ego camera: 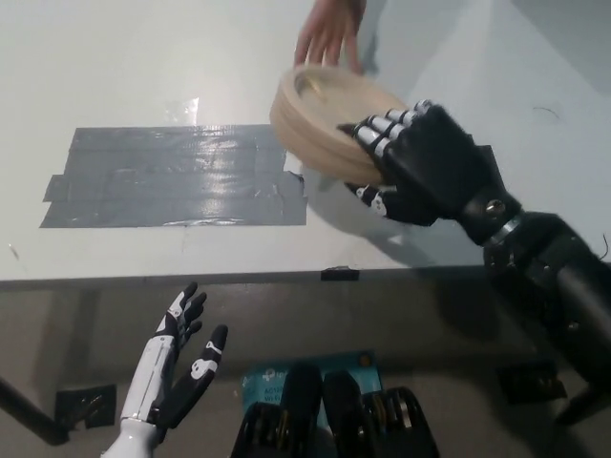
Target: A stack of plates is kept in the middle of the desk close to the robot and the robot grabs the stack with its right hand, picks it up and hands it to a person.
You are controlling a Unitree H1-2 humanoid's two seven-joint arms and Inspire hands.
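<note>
The stack of plates (325, 119) is off the desk (143, 67), tilted, and hangs over the desk's middle right, just past the right end of the grey tape patch (177, 176). You can see its shadow on the white surface below it, between the tape's corner and the black wrist. Your right hand (420, 167) is clamped on the stack's near right edge: its fingers (377, 134) lie across the top plate's rim while the thumb presses in from underneath (the white-tipped pads show on both sides). The plates are pale, tan, and packed close, so you cannot tell how many there are.

A person's hand (329, 33) comes in from the top edge, fingers pointing down at the far rim of the stack; whether it touches the plates you cannot tell from this angle.

Your left hand (177, 367) rests low at the lower left, below the desk's front edge, holding nothing, its fingers spread apart.
</note>
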